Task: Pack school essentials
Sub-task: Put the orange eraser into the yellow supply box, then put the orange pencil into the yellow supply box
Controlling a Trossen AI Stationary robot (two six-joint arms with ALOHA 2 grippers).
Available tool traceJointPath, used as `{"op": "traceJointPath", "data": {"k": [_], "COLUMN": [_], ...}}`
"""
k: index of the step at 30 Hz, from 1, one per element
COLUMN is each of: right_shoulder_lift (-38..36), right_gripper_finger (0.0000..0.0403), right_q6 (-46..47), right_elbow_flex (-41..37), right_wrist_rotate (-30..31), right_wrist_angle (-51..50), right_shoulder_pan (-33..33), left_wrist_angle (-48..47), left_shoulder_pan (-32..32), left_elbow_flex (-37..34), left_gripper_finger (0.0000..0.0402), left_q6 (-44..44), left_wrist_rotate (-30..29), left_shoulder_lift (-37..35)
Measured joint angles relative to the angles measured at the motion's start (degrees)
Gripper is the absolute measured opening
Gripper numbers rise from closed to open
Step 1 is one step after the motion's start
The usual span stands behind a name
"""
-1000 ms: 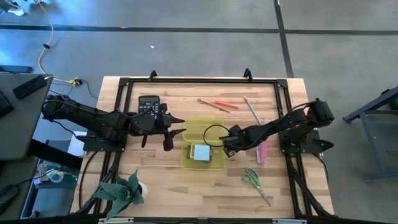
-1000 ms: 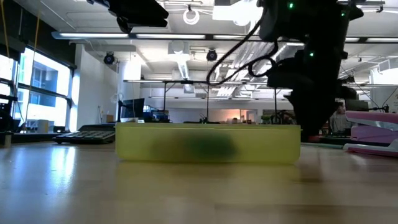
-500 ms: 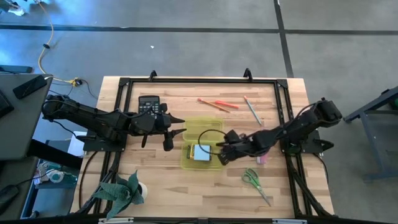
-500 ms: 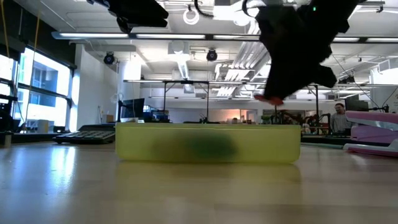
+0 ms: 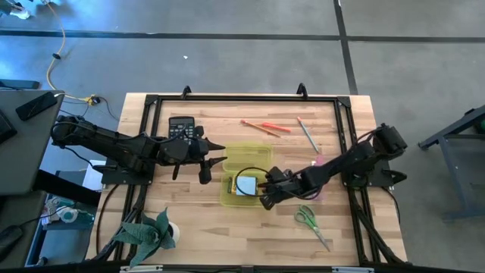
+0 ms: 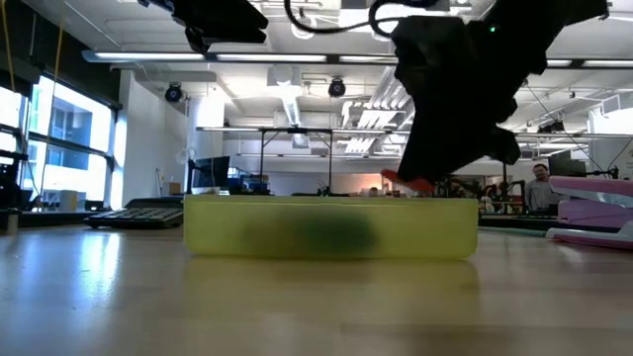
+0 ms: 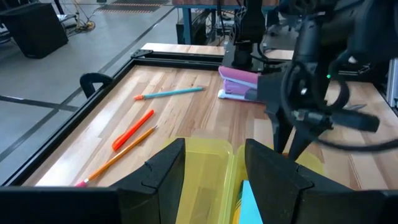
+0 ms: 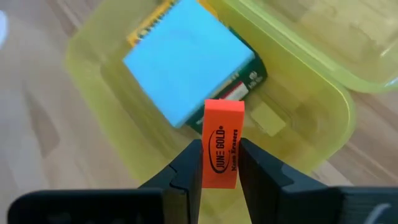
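**Eraser held over the case**

The eraser [image 8: 223,148], a light, stiff, slightly grippy block, is pinched by its 2 flat sides in the right pincer [image 8: 221,163], at lower centre of the frame above the yellow case [image 8: 323,118]. A blue pad [image 8: 185,57] lies inside. The left pincer [image 7: 211,163] is spread, empty, beside the case.

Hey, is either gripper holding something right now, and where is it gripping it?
The right gripper pinches an orange eraser by its long sides, above the yellow case. The left gripper holds nothing.
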Motion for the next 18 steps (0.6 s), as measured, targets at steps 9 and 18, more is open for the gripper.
{"op": "traceJointPath", "data": {"k": [9,18], "right_shoulder_lift": [1.05,1.05], "right_gripper_finger": [0.0083,0.0132], "right_q6": [-0.55,-1.1], "right_elbow_flex": [0.0,0.0], "right_wrist_rotate": [-0.72,-0.67], "right_wrist_angle": [0.03,0.01], "right_shoulder_pan": [-1.08,-1.08], "left_wrist_angle": [-0.02,-0.02], "left_shoulder_pan": [0.0,0.0], "left_elbow_flex": [-0.02,-0.01], "left_gripper_finger": [0.0156,0.0156], "left_q6": [0.17,0.2], "left_wrist_rotate": [0.0,0.0], "left_shoulder_lift": [0.0,0.0]}}
